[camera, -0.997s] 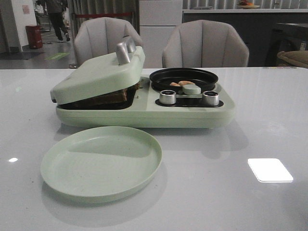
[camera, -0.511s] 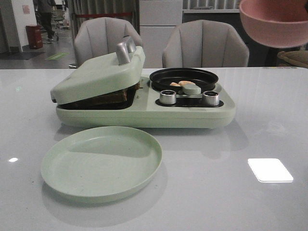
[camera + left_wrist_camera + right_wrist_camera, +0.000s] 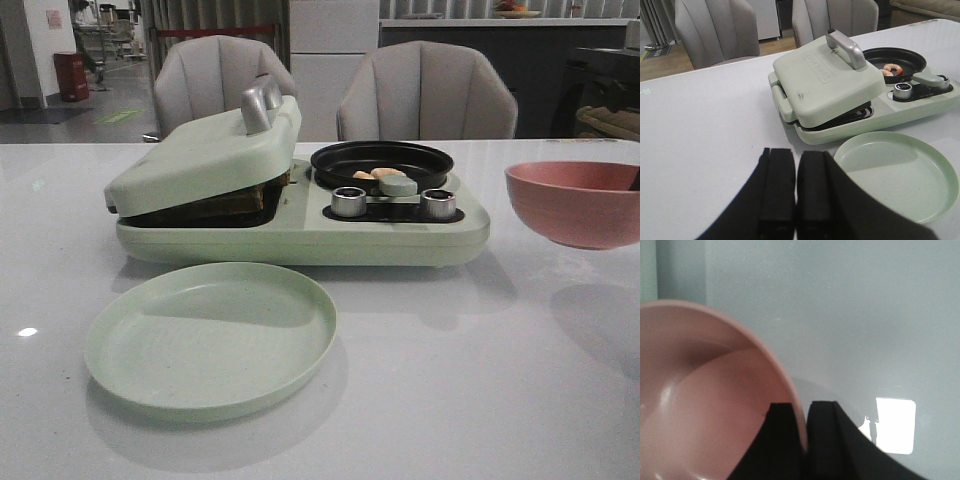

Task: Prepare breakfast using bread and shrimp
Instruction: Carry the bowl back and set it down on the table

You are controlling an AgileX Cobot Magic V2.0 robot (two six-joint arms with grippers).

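- Front view: the shrimp (image 3: 376, 174) lie in the black pan (image 3: 381, 160) at centre; the bread (image 3: 225, 205) sits under the tilted lid (image 3: 205, 155), left of centre. A pink bowl (image 3: 575, 203) hangs at the right edge.
- Left wrist view: the left gripper (image 3: 796, 187) is pressed closed and empty — the lid's handle (image 3: 846, 47) lies up and right of it, the nearer arm.
- Right wrist view: the right gripper (image 3: 804, 427) pinches the bowl's rim.

The white glossy table (image 3: 420, 400) carried a pale green breakfast machine (image 3: 300, 235). An empty green plate (image 3: 210, 338) lay just in front of it.
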